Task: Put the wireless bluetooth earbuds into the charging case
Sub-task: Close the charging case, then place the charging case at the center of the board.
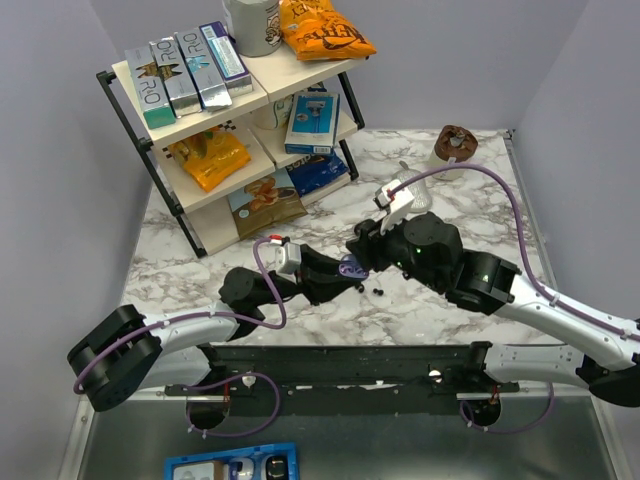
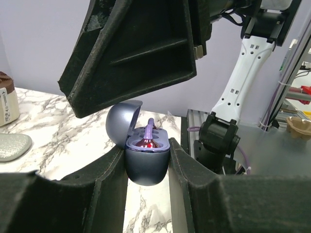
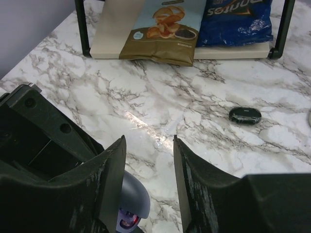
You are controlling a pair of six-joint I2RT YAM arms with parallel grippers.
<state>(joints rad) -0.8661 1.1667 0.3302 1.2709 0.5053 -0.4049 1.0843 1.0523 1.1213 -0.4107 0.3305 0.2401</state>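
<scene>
- Left pincer (image 2: pixel 147 154) is pinching the charging case (image 2: pixel 146 171), one finger on each side of the lower body. Case is upright between the fingers, lid hinged open.
- Seated earbud (image 2: pixel 148 140) is in the case, purple stem sticking up.
- Right pincer (image 3: pixel 148 145) is spread with nothing between its fingers. It sits close above the left pincer, and the case shows just below its fingertips.
- Dark oval object lies on the surface (image 3: pixel 209 87) ahead and to the right of the right pincer, well apart from the case.
- Snack rack (image 1: pixel 170 190) stands further ahead of the right pincer.
</scene>
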